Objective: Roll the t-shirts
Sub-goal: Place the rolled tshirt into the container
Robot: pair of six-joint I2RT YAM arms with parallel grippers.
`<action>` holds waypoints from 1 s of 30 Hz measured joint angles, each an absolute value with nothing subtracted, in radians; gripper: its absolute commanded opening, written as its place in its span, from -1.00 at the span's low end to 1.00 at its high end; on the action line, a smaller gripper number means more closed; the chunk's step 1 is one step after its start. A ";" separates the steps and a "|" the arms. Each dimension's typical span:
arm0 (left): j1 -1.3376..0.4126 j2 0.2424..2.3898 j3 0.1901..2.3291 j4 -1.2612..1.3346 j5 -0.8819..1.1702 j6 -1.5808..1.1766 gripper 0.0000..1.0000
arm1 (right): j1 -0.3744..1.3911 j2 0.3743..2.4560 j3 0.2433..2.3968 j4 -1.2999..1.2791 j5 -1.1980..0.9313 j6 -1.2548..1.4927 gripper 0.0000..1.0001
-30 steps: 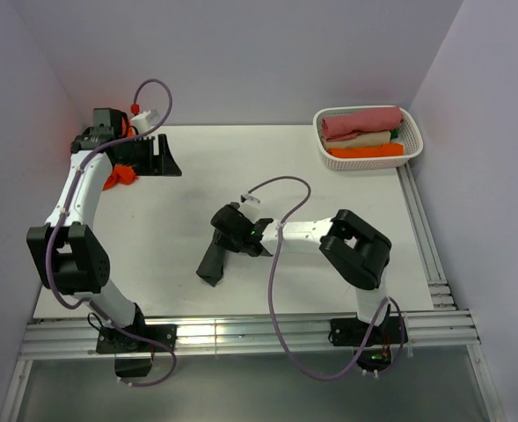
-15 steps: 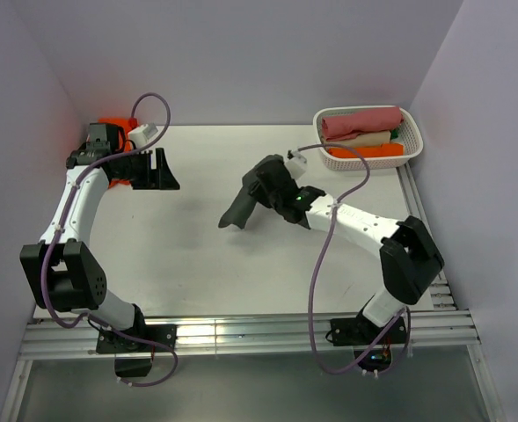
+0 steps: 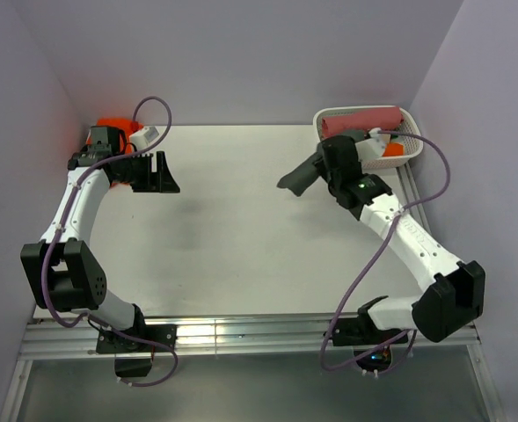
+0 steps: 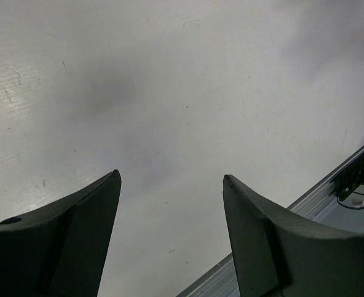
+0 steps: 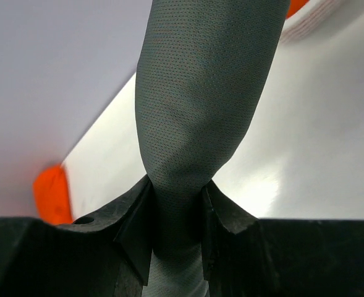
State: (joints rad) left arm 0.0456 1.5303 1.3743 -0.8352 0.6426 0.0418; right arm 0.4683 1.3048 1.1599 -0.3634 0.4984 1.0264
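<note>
— Where's the grey t-shirt (image 5: 200, 93)?
— Rolled up, clamped in the right pincer (image 5: 175, 204), off the worktop (image 3: 241, 246), just beside the basket (image 3: 415, 146) far right.
— And the left pincer (image 4: 170, 179)?
— Spread wide, holding nothing, far left near the orange t-shirt (image 3: 113, 124).

A: The charcoal-grey rolled cotton t-shirt (image 5: 200, 111), is it plain?
B: No, it has a fine pin-dot weave all over. The bright orange crumpled cotton t-shirt (image 3: 113, 125) looks solid-coloured.
A: And the white oval plastic mesh basket (image 3: 417, 141)?
B: It has a lattice of small holes, and there's a dusty-pink cloth roll (image 3: 364, 120) inside. The flat white table (image 3: 223, 246) shows faint grey scuffs.
</note>
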 measured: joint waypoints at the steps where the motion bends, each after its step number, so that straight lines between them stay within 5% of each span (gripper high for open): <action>1: 0.046 1.530 1.374 -0.834 0.643 0.042 0.44 | 0.445 1.298 1.163 -0.382 0.516 1.023 -1.00; 13: 0.046 1.553 1.375 -0.836 0.654 0.049 0.44 | 0.113 1.320 1.226 -0.562 0.580 0.967 -1.00; 30: 0.046 1.650 1.432 -0.852 0.676 0.049 0.42 | -0.110 1.719 1.481 -0.606 0.485 0.917 -1.00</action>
State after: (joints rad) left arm 0.0456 1.6501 1.4319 -0.8524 0.6758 0.0486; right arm -0.1101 1.7191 1.4811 -0.6056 0.4854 0.9173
